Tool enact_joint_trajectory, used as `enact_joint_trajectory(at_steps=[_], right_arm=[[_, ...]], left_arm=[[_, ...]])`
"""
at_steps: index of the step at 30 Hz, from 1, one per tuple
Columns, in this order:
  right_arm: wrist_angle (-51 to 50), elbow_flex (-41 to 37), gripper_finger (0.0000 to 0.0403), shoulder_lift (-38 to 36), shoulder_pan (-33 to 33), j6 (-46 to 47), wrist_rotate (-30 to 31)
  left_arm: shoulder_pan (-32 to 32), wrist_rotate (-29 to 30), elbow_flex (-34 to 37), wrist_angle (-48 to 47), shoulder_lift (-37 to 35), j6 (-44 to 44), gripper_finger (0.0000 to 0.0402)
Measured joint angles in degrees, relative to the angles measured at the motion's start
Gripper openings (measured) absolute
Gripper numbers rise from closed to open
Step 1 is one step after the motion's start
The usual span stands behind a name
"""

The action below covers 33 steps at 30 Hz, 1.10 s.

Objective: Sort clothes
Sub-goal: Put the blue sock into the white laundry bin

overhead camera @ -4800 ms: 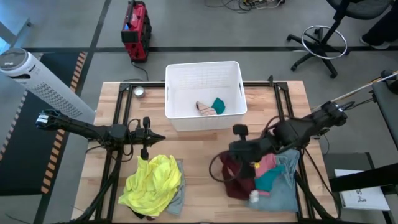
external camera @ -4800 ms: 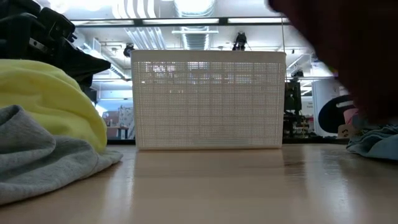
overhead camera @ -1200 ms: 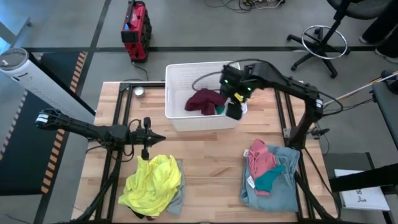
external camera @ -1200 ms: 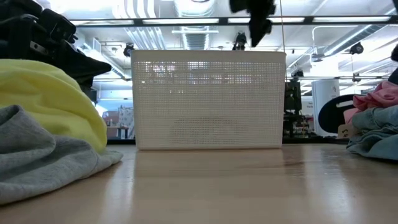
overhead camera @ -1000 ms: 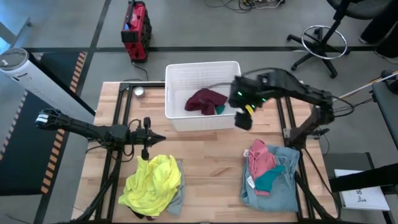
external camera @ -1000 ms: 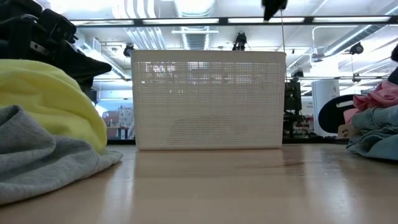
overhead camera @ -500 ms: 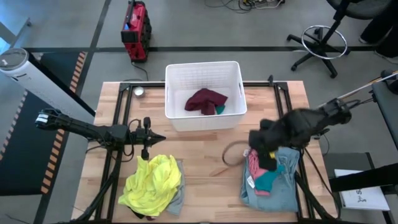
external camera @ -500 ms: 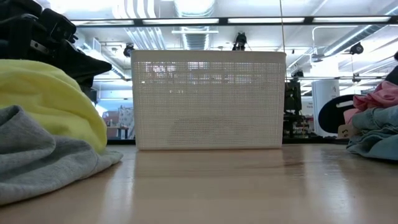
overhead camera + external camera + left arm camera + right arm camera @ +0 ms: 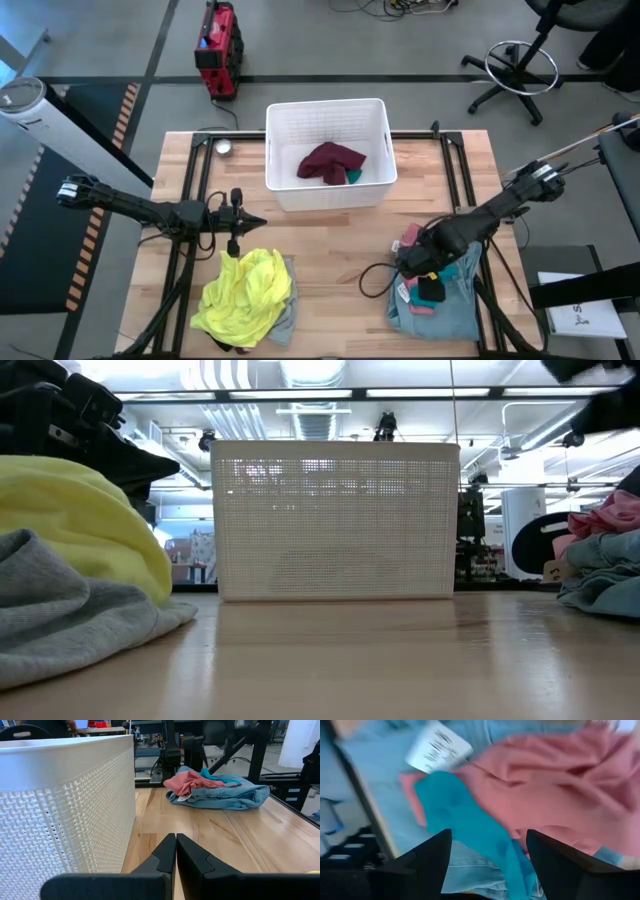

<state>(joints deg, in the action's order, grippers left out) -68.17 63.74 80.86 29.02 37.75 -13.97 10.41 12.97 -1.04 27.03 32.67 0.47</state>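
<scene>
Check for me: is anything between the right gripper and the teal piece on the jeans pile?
Nothing visible. The right gripper hangs over the pile, jaws open, with the teal piece directly between them beside the pink piece.

Pale wooden table (image 9: 330, 240) with smooth, faintly glossy planks. White plastic basket (image 9: 329, 121) with perforated mesh walls holds soft maroon cloth (image 9: 330, 161). Matt yellow fabric (image 9: 245, 295) and light blue denim jeans (image 9: 235, 795) lie crumpled.

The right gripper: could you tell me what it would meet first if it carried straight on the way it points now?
Most likely the teal garment, which lies between the open fingers of the right gripper, with the pink garment beside it; depth is hard to judge.
</scene>
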Motion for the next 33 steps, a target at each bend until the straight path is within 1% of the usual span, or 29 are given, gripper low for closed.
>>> enact_joint_trajectory(at_steps=[3,7,10,12,15,19,20,21,24,27,31,32,33], right_arm=[[2.1,-4.7,0.0236,0.0,0.0,-0.1,-1.8],[7.4,-9.8,0.0229,0.0,0.0,-0.1,-4.9],[10.7,-11.8,0.0218,0.0,0.0,-0.1,-8.7],[12.2,-12.5,0.0201,0.0,0.0,0.5,-11.2],[13.2,-12.5,0.0151,0.0,0.0,0.9,-12.1],[13.8,-11.7,0.004,0.0,0.0,-2.0,-12.1],[14.2,-11.6,0.0022,0.0,0.0,-2.8,-12.0],[14.6,-11.6,0.0012,0.0,0.0,-3.0,-12.0],[14.9,-11.2,0.0016,0.0,0.0,-2.8,-12.0],[14.7,-9.5,0.0005,0.0,-0.1,-3.1,-12.3],[14.4,-4.0,0.0002,0.0,-0.7,-4.6,-13.0],[14.4,-2.3,0.0001,0.0,-1.0,-5.4,-12.4],[14.3,-0.4,0.0001,0.0,-1.3,-6.0,-10.5]], left_arm=[[0.0,0.0,0.0,0.0,0.0,0.0,0.0],[0.0,0.0,0.0,0.0,0.0,0.0,0.0],[0.0,0.0,0.0,0.0,0.0,0.0,0.0],[0.0,0.0,0.0,0.0,0.0,0.0,0.0],[0.0,0.0,0.0,0.0,0.0,0.0,0.0],[0.0,0.0,0.0,0.0,0.0,0.1,0.0],[0.0,0.0,0.0,0.0,0.0,0.1,0.0],[0.0,0.0,0.0,0.0,0.0,0.1,0.0],[0.0,0.0,0.0,0.0,0.0,0.1,0.0],[0.0,0.0,0.0,0.0,0.0,0.1,0.0],[0.0,0.0,0.0,0.0,0.0,0.1,0.0],[0.0,0.0,0.0,0.0,0.0,0.1,0.0],[0.0,0.0,0.0,0.0,0.0,0.1,0.0]])
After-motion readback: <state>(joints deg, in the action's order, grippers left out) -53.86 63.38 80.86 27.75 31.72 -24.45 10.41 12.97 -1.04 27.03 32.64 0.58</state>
